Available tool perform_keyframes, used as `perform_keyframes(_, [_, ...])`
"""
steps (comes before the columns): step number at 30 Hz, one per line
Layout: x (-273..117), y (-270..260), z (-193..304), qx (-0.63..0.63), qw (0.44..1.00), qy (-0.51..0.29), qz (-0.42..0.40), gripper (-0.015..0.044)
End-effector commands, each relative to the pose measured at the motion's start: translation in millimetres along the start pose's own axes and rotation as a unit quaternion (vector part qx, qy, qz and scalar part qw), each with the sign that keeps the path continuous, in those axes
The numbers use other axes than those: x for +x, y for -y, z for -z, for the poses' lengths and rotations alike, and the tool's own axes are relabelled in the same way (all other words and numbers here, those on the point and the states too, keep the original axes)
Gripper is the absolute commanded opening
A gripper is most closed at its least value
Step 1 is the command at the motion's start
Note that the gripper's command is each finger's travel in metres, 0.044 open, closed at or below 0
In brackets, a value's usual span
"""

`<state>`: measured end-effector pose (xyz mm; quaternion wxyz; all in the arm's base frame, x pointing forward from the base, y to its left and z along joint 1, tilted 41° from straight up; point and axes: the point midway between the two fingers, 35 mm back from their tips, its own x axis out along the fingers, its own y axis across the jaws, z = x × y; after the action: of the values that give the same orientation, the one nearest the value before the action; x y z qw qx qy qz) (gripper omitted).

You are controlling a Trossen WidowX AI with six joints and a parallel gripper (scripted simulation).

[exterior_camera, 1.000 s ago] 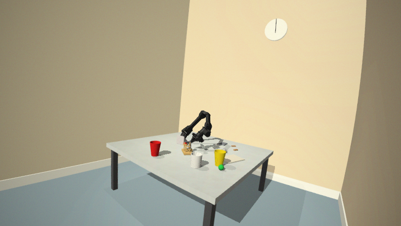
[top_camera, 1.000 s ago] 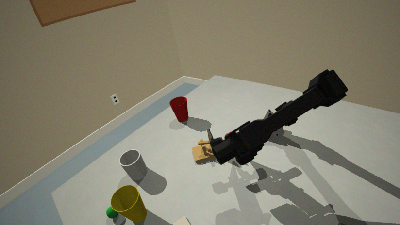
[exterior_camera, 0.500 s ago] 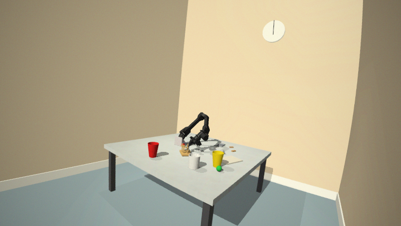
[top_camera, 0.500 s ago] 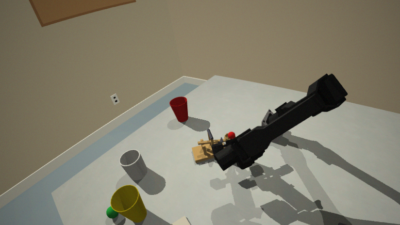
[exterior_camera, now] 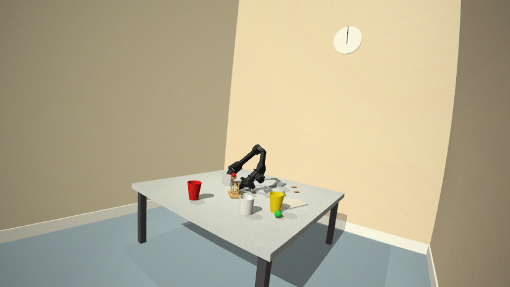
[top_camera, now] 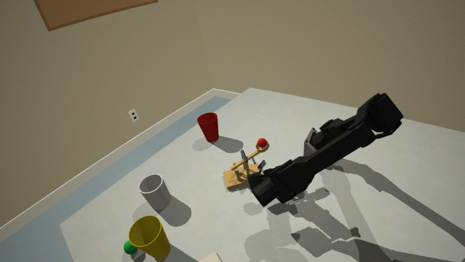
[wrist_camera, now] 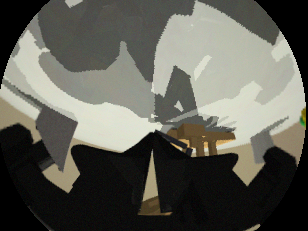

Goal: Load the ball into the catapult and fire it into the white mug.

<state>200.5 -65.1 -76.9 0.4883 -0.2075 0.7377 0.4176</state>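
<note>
The wooden catapult point(top_camera: 229, 180) point(exterior_camera: 234, 195) point(wrist_camera: 192, 133) stands on the table. Its throwing arm slants up, with the red ball point(top_camera: 262, 142) point(exterior_camera: 233, 175) in the cup at its raised end. The white mug point(top_camera: 156, 194) point(exterior_camera: 246, 205) stands upright and apart from the catapult, at lower left in the top view; no ball shows in its visible part. My gripper point(wrist_camera: 153, 135) is shut with nothing between the fingers. It is low beside the catapult's base, under the raised cup. In the top view the gripper body hides part of the base, and whether they touch is unclear.
A red cup point(top_camera: 209, 128) point(exterior_camera: 194, 190) stands beyond the catapult. A yellow cup point(top_camera: 153, 237) point(exterior_camera: 276, 202) stands near the white mug, with a green ball point(top_camera: 130, 247) point(exterior_camera: 278, 214) beside it. A pale flat board point(exterior_camera: 295, 203) lies behind the yellow cup.
</note>
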Motion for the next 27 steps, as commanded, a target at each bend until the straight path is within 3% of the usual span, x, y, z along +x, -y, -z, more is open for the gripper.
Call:
perform_keyframes(1, [3.7, -1.6, -1.9, 0.002, 1.0, 0.0, -0.007, 0.0])
perform_keyframes(9, [-113.5, 3.1, 37.1, 0.001, 1.0, -0.001, 0.001, 0.0])
perform_keyframes(13, [-128.2, -0.4, 43.8, 0.001, 1.0, -0.001, 0.001, 0.0])
perform_keyframes(14, [-110.5, 6.4, 35.1, 0.006, 1.0, 0.003, 0.004, 0.0026])
perform_keyframes(27, [-123.9, 68.2, 41.9, 0.187, 0.977, 0.095, 0.029, 0.0368])
